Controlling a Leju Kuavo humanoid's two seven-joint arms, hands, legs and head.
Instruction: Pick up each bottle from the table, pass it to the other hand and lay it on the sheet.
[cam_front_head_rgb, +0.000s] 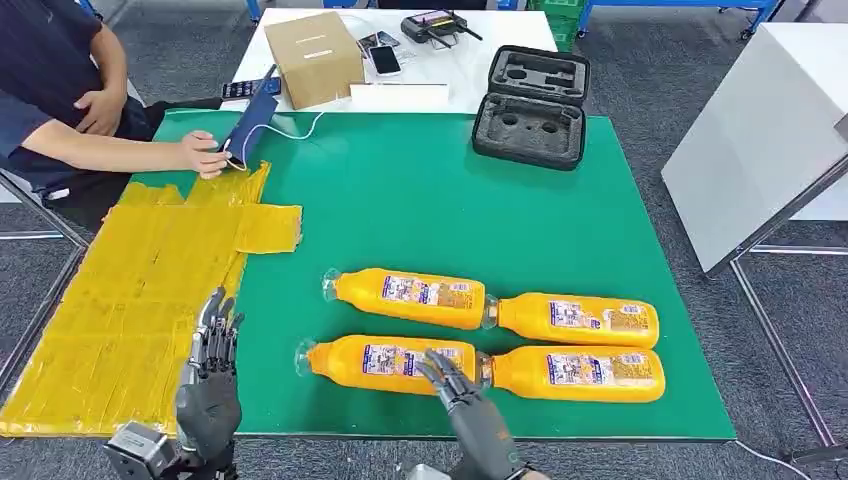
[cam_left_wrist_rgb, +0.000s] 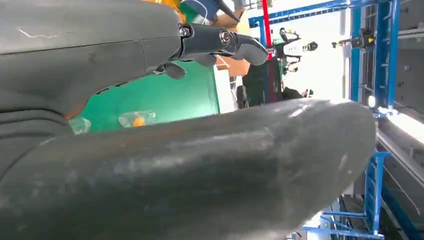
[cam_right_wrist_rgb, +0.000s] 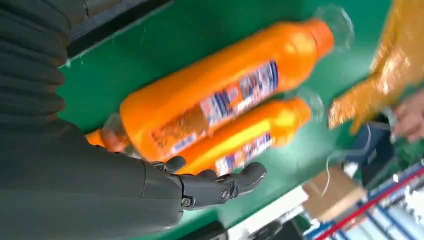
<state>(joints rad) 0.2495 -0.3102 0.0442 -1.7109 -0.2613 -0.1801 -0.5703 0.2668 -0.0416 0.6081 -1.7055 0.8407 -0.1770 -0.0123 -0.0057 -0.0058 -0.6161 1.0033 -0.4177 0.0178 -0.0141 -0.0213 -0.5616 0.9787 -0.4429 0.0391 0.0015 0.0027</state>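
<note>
While both hands (cam_front_head_rgb: 208, 345) (cam_front_head_rgb: 452, 380) hover spread, four bottles (cam_front_head_rgb: 410, 297) lie sideways, caps pointing left.

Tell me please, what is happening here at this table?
A humanoid robot stands at a green table where four orange bottles lie in two rows. Its right hand reaches over the near left bottle with fingers apart, holding nothing. Its left hand waits open over the yellow sheet, which bears no bottle yet. A person's hand holds a dark blue object at the far edge.

Open green mat (cam_front_head_rgb: 420, 230) betw. bottles (cam_front_head_rgb: 410, 297) & case (cam_front_head_rgb: 530, 105)
</note>
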